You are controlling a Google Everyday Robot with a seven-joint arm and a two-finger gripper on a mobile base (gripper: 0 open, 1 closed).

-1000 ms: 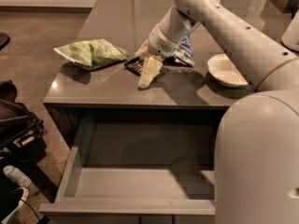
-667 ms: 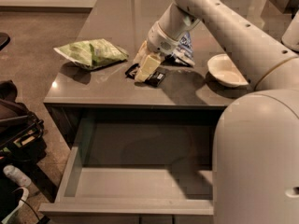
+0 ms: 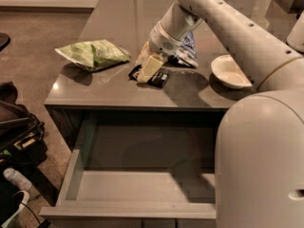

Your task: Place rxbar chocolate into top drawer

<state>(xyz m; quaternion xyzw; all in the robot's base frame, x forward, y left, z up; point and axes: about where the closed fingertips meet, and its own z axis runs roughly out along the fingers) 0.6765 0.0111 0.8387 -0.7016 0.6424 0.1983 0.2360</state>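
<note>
Since there's only the one camera view, here's the count. One rxbar chocolate (image 3: 160, 78), a small flat black bar, lies flat on the grey counter (image 3: 114, 89) near its front edge, a bit right of the middle. There's faint pale print on the wrapper, but it's too small to read.

One gripper (image 3: 142, 71), and it's right down on that bar. Its two cream fingers (image 3: 151, 68) are pinched shut rather than spread apart, with the front one crossing over the bar, so black wrapper shows on either side of it. The bar isn't lifted.

Two snack bags: one green chip bag (image 3: 95, 53) to the left, well apart from the gripper, and one blue-and-white bag (image 3: 189, 49) tucked just behind the wrist, mostly hidden. Can't make out a brand on either.

One white bowl (image 3: 230, 71) to the right of the bar, partly under the arm (image 3: 228, 23).

One top drawer (image 3: 137, 186), pulled open below the counter, plain grey inside. The robot's big white body (image 3: 261, 160) covers its right end.
</note>
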